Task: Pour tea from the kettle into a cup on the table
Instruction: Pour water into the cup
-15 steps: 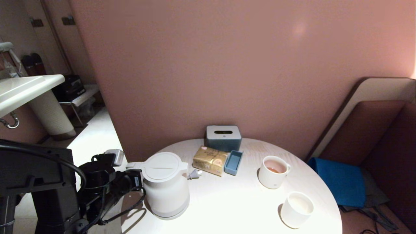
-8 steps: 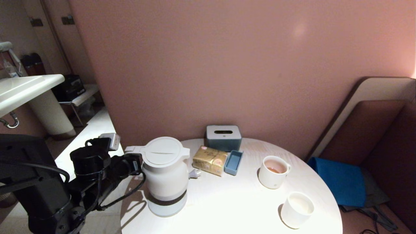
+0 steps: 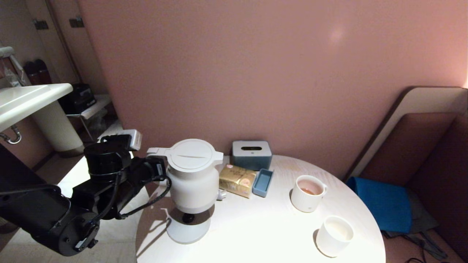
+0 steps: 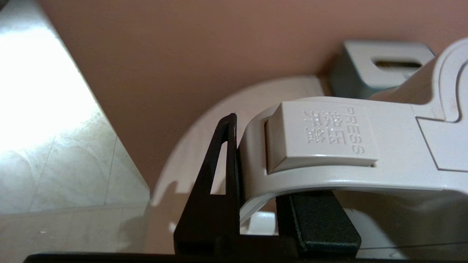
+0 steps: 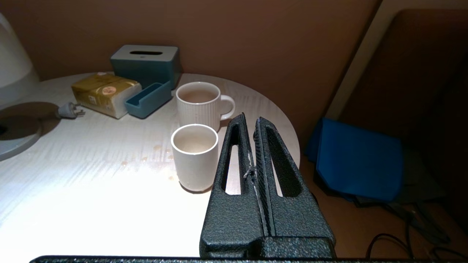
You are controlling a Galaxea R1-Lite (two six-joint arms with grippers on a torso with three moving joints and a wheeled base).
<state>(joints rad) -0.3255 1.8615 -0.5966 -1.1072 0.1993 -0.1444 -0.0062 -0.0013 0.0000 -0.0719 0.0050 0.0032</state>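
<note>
My left gripper [image 3: 158,171] is shut on the loop handle [image 4: 329,171] of the white kettle [image 3: 192,179], one finger [image 4: 223,175] outside the handle and the other inside the loop. The kettle hangs upright above its round base [image 3: 188,229] at the left of the pale round table [image 3: 256,233]. The plain white cup [image 3: 333,235] stands near the table's front right edge. In the right wrist view the cup [image 5: 193,157] is just beside my shut, empty right gripper [image 5: 249,119]. Any tea inside the kettle is hidden.
A white handled mug [image 3: 308,193] with reddish liquid stands behind the cup. At the back are a blue-grey tissue box [image 3: 251,154], a gold packet [image 3: 237,180], a small blue tray [image 3: 262,182] and the kettle's plug [image 3: 220,195]. Small drops [image 5: 157,148] lie by the cup.
My left arm has raised the kettle straight up off its base, which stays on the table. The right gripper and the cups have not moved.
</note>
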